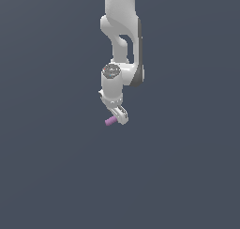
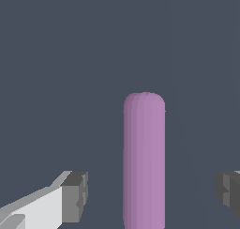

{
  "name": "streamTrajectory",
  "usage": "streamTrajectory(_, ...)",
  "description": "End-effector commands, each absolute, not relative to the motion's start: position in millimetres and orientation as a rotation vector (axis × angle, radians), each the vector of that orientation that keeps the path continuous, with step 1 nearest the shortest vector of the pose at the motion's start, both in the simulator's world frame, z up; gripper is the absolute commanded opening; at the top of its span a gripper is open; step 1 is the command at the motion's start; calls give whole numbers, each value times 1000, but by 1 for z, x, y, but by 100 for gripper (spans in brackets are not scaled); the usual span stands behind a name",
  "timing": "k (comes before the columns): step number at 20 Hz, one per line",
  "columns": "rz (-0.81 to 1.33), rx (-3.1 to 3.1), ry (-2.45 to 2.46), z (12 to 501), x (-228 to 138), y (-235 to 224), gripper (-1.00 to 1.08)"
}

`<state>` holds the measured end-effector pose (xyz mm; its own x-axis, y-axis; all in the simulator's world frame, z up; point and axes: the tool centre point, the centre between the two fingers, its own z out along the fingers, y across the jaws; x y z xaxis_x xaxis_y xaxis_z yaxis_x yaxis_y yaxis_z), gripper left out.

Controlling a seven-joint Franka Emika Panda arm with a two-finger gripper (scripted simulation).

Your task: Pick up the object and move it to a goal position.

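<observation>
The object is a pink-purple peg (image 2: 144, 157) with a rounded end. In the wrist view it lies between my two grey finger pads (image 2: 75, 196), with a clear gap on each side. My white gripper (image 2: 152, 194) is open around it and the pads do not touch it. In the exterior view the gripper (image 1: 118, 117) hangs below the white arm, and the peg (image 1: 110, 121) sticks out toward the exterior view's left from between the fingers. The peg's other end is hidden behind the gripper there.
A plain dark grey surface (image 1: 56, 176) fills both views. The white arm (image 1: 119, 31) comes down from the top middle of the exterior view. No other objects or goal marker show.
</observation>
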<state>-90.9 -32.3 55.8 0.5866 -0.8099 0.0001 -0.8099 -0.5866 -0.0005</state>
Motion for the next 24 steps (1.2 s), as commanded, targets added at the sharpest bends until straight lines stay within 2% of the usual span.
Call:
streamTrajectory(1,1,-2797,1430,45,-92,-32,100)
streamTrajectory(11,0,-2795,1433,18,-92,-32,100)
streamTrajectory(12,0,-2795,1433,18,-92,-32,-100)
streamTrajectory(24,0,-2795,1433,19,-92,-31,-100)
